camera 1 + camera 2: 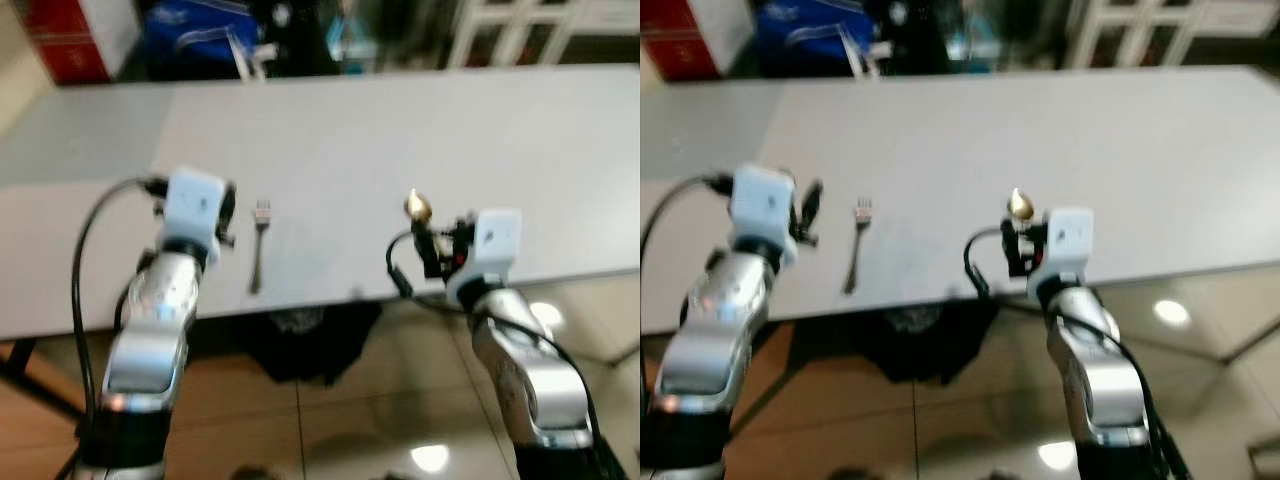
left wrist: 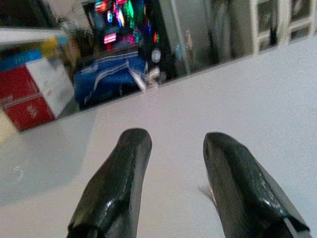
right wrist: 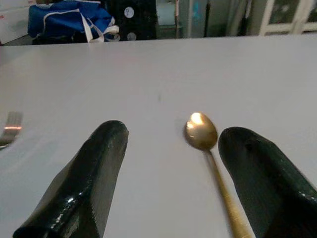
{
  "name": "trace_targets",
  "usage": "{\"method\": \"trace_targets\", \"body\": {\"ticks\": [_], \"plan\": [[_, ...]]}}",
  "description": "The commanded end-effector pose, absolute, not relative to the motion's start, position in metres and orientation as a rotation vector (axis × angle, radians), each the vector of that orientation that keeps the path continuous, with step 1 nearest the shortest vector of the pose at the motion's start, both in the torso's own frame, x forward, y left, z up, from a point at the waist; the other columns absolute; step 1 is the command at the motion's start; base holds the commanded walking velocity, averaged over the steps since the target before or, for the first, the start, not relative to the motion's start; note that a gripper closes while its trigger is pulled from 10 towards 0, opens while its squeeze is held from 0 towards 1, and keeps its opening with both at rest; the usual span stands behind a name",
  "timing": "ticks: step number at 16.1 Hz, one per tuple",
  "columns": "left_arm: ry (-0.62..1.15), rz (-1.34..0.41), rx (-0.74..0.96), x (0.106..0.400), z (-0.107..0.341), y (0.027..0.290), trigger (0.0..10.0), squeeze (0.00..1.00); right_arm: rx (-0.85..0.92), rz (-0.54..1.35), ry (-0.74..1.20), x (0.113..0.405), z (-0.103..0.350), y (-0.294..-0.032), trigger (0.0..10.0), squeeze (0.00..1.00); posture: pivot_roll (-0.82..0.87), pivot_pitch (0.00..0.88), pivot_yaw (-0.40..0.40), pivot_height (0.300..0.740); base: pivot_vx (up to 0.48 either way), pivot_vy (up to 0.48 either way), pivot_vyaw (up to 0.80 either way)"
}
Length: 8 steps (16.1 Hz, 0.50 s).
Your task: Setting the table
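Gold-coloured metal spoon: lies flat on the pale grey surface near its front edge, bowl pointing away from the robot, handle running back beside one finger of the right gripper. Right gripper fingers: spread wide apart, low over the surface on either side of the spoon, gripping nothing; whether the handle touches the near finger cannot be told.
Silver metal fork: lies flat near the front edge, tines away from the robot, well to the left of the spoon and just right of the left gripper.
Left gripper fingers: parted, empty, above bare surface beside the fork.
Blue bag with white straps: beyond the far edge of the surface.
Red and white box: beyond the far left corner.
White-framed cabinet: far right, blurred.
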<state>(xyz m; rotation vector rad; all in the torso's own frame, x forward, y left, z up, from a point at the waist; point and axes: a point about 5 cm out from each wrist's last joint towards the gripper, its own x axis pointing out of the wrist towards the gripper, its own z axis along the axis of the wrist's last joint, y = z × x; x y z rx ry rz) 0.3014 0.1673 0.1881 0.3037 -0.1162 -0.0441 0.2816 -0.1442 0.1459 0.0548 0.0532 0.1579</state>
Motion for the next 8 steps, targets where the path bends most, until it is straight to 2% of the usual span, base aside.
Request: {"method": "trace_targets", "body": {"ticks": [1, 8], "plan": [[-0.084, -0.007, 0.307, 0.299, 0.182, 0.176, 10.0, 0.0, 0.049, 0.224, 0.026, 0.28, 0.151, -0.131, 10.0, 0.0, -0.03, 0.043, 0.012, 0.74, 0.0, 0.48, 0.0], [-0.05, -0.013, 0.305, 0.29, 0.174, 0.176, 10.0, 0.0, 0.04, 0.336, 0.037, 0.273, 0.146, -0.119, 10.0, 0.0, -0.02, 0.016, -0.004, 0.74, 0.0, 0.48, 0.0]]}}
